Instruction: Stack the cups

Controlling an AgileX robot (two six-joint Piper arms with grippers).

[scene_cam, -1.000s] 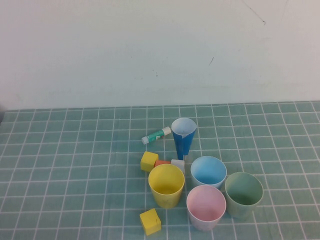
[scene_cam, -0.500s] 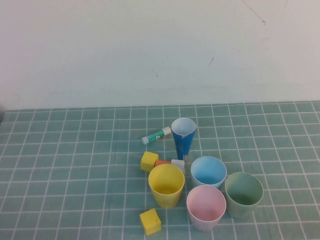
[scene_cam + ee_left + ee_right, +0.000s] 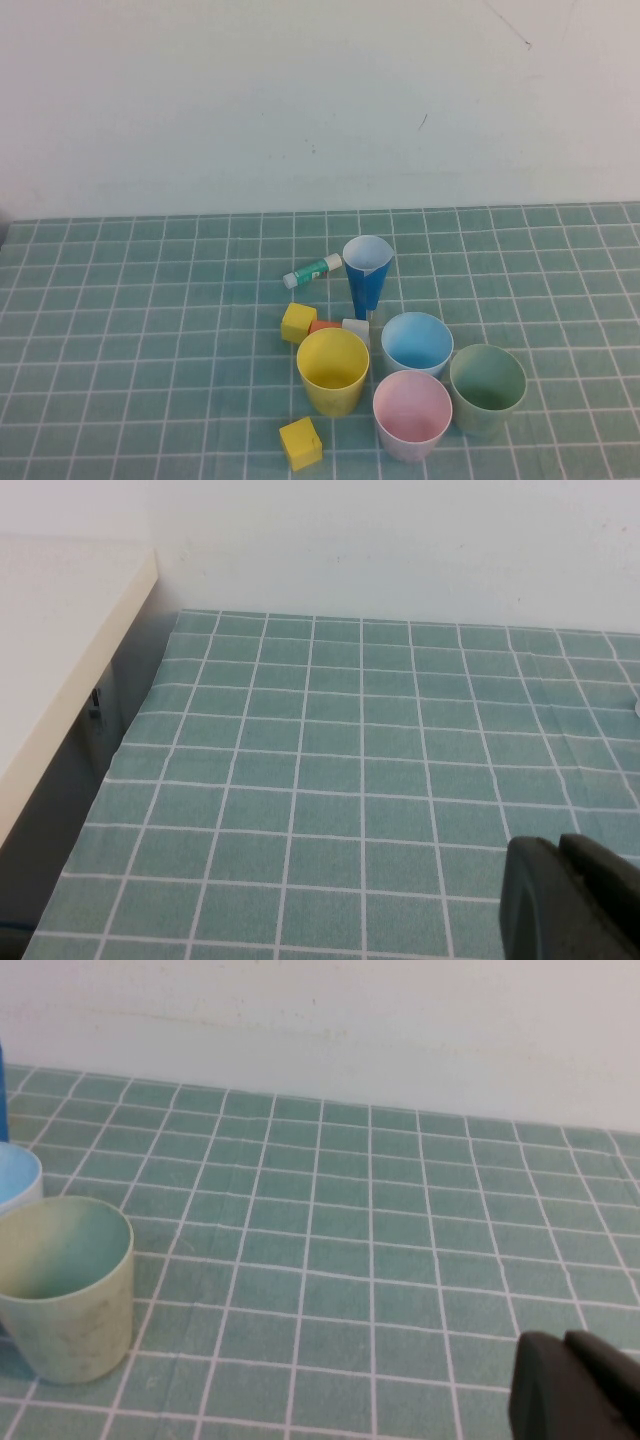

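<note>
While nothing changed over last second, cups (image 3: 410, 380) sit unstacked in cluster: green cup (image 3: 62, 1295) near right gripper (image 3: 580, 1385), well apart from left gripper (image 3: 570, 900). Both grippers closed, empty, parked. Stacking not begun.

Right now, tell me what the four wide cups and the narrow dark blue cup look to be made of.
The yellow cup, pink cup, light blue cup and pale green cup look like matte plastic: smooth, opaque, evenly coloured walls. The dark blue cone cup, white inside with a thin rim, looks like paper, though that is uncertain. Left gripper and right gripper are shut, away from them.
</note>
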